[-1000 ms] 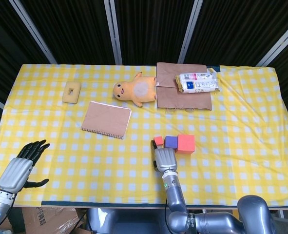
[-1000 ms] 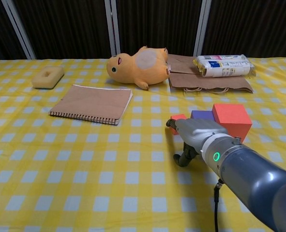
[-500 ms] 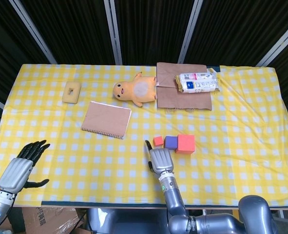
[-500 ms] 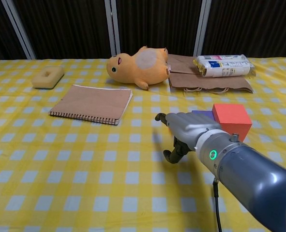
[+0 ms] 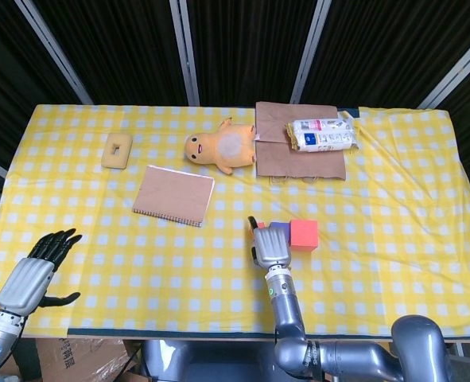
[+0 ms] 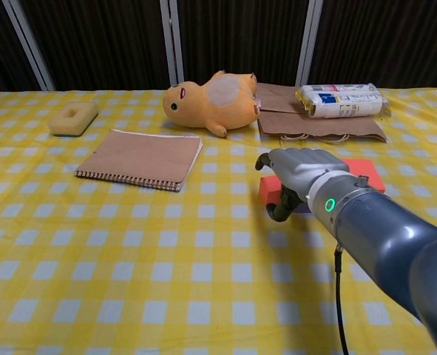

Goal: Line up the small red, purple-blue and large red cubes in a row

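**Right hand back over the cube row**

Nearest the table's front edge, at the far left, the left hand [image 5: 37, 270] hangs with fingers spread and nothing in it, well away from the work. Closer to the middle, the right hand [image 6: 298, 176] has swung forward again: half a second ago it had drawn back and left of the cubes, and now it sits over them, fingers curved downward. Whether those fingers are pressing or pinching a cube I cannot tell; the palm covers the contact.

Under it, the small red cube [image 6: 268, 189] shows at the hand's left, the purple-blue cube [image 5: 281, 229] is mostly hidden beneath the fingers, and the large red cube [image 5: 303, 234] stands at the right, touching or just beside its neighbour. The three already read as a row, so this looks like a final nudge to tidy the line.

Farther back lie a spiral notebook [image 5: 173, 195] and a yellow sponge [image 5: 117, 150]. Beyond them a plush toy [image 5: 218, 149] lies beside a brown paper bag [image 5: 297, 163], with a white packet [image 5: 323, 134] resting on top; nothing sits inside anything.
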Tool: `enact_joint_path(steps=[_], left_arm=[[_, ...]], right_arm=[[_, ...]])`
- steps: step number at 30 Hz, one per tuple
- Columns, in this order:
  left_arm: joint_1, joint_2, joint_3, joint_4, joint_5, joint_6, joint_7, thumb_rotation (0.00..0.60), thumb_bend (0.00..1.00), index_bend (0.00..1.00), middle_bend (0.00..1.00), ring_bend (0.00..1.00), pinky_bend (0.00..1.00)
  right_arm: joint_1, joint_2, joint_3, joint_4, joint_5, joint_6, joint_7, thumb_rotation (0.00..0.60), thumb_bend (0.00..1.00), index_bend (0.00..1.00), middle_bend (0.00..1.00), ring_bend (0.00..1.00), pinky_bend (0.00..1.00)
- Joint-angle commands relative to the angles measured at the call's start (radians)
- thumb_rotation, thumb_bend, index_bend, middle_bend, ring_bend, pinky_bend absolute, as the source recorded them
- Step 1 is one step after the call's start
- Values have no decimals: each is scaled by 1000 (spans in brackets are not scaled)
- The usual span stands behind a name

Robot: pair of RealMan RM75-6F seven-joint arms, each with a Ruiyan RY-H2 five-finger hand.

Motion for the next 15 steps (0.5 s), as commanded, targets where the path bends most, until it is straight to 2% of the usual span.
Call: enact_joint_path(steps=[1, 9, 15], left_arm=[[0, 0, 0, 0, 0, -1, 0, 600, 0, 0, 0, 0, 0], [-1, 1, 0, -2, -2, -3, 0, 600, 0, 0, 0, 0, 0], [-1, 2, 1, -3, -1, -3, -1, 600, 0, 0, 0, 0, 0]], right_arm=[[3, -2, 3, 12, 4, -6, 2, 600, 523, 246, 1000, 1000, 1000], [7, -11, 9, 45, 7, -20, 16, 600, 522, 305, 1000, 1000, 1000], [9, -12, 9, 57, 10, -21, 16, 600, 522, 306, 1000, 1000, 1000]])
